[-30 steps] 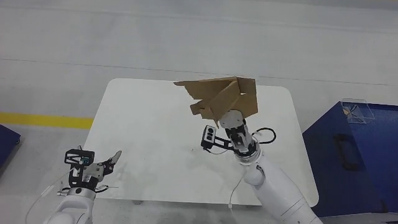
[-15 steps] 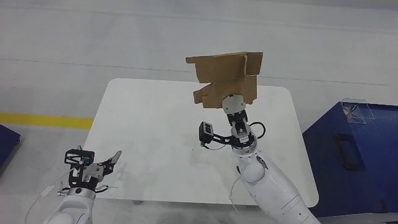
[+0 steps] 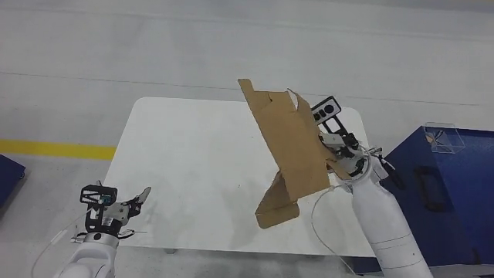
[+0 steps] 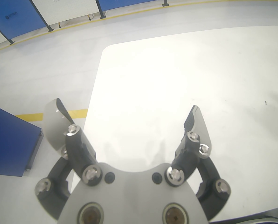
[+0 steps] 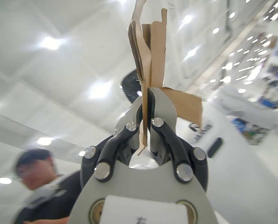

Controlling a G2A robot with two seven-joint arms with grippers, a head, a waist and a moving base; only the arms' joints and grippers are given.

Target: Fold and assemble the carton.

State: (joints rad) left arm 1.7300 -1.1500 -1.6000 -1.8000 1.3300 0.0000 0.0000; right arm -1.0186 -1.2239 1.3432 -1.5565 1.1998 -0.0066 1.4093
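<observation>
A flat brown cardboard carton [image 3: 287, 154] hangs in the air over the right half of the white table [image 3: 193, 170], tilted, with one flap at its lower end. My right gripper [image 3: 333, 160] holds it by its right edge. In the right wrist view the carton [image 5: 150, 54] stands edge-on, and the right gripper [image 5: 145, 94] is shut on the cardboard sheet. My left gripper [image 3: 123, 207] sits at the table's near left corner. It stands open in the left wrist view [image 4: 127, 117] with nothing between its fingers.
A blue cabinet [image 3: 440, 193] stands right of the table with a clear plastic holder [image 3: 442, 136] on top. Another blue box [image 4: 10, 145] sits on the floor left of the table. A yellow floor line [image 3: 54, 150] runs at the left.
My right arm swung from the table's middle out to its right side. The carton turned with it, from a raised flat pose at the far edge to a steep tilt hanging toward the near edge.
</observation>
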